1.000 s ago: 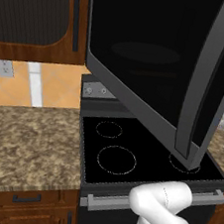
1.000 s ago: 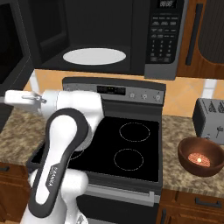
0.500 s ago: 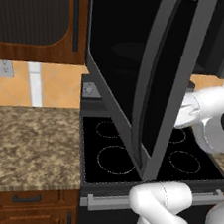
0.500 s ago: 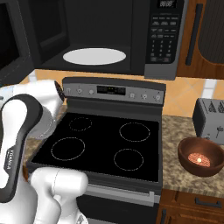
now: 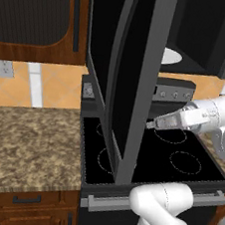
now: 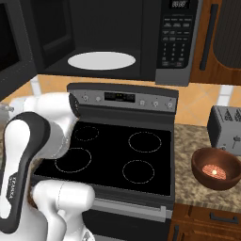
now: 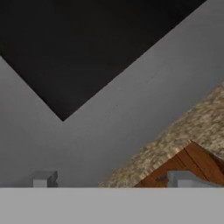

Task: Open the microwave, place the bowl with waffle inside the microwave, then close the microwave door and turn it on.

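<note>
Hand view: jaws wide, empty, facing microwave door.

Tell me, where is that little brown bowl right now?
In the right base view, the bowl sits on the speckled counter to the right of the stove, just in front of the toaster.

The microwave door swung out over the stove's left edge; the microwave cavity gapes unobstructed.
</note>
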